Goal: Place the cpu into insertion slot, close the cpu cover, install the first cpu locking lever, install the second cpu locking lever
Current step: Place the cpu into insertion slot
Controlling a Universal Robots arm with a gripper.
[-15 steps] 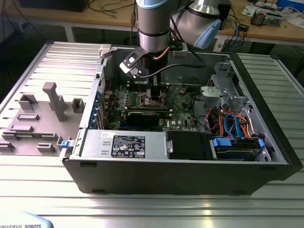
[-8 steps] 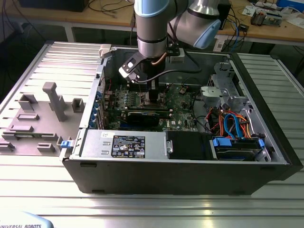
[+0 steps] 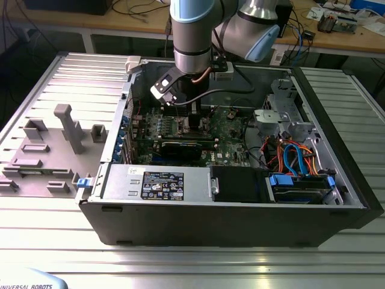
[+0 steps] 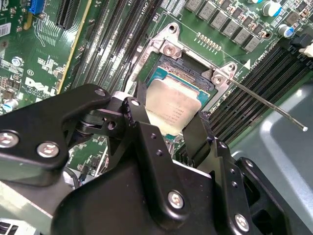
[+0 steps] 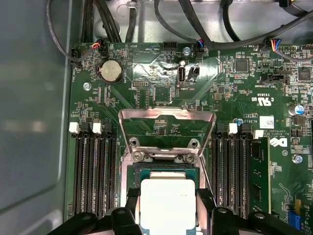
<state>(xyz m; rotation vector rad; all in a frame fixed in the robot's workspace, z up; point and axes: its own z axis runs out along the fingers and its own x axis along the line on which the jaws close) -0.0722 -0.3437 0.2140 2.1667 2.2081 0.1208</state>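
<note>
Ribbed silver metal worktop [image 3: 180,265]. Open black computer case [image 3: 210,227] lies on it, centre. Grey fixture plate [image 3: 60,164] with upright blocks beside case, exterior view's left.

Cannot tell whether the chip [image 4: 172,105] sits in the socket [image 4: 171,66] or hangs above it. In the second wrist view, cannot see two sides of the chip under the clamping fingers [image 4: 195,137] of the gripper [image 4: 167,115], nor much of the socket behind the gripper. In the first wrist view, loses part of the chip [image 5: 167,203] at the picture's edge. In the exterior view, loses the top of the arm [image 3: 192,36] likewise.
</note>
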